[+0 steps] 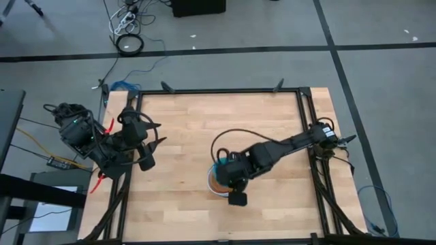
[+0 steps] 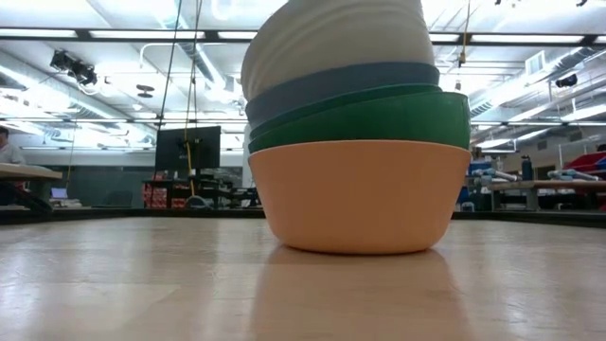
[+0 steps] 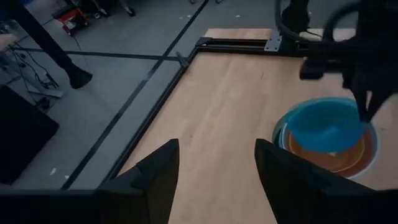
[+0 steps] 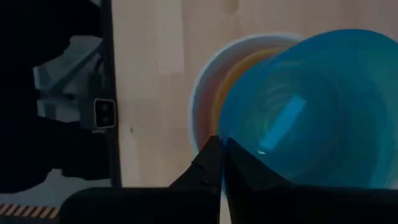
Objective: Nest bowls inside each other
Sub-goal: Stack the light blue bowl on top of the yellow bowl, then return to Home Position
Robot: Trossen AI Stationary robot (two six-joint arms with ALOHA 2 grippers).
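A stack of nested bowls stands near the table's middle front: orange at the bottom, two green, a blue one and a white one on top. In the left wrist view the stack's inside shows orange and a bit of yellow. My right gripper is shut on a cyan bowl just over the stack, the bowl's open side up. My left gripper stands open and holds nothing, raised at the table's left edge. My right gripper pinches the cyan bowl's rim between its two fingers, one finger inside the bowl and the other outside. The fingers come steeply from above. The bowl hangs over the stack's opening; whether it touches the bowls below, I cannot tell.
A black metal frame runs along the table's far edge and both sides. The bare wooden top spreads between the two arms. The floor beyond the far edge holds cables.
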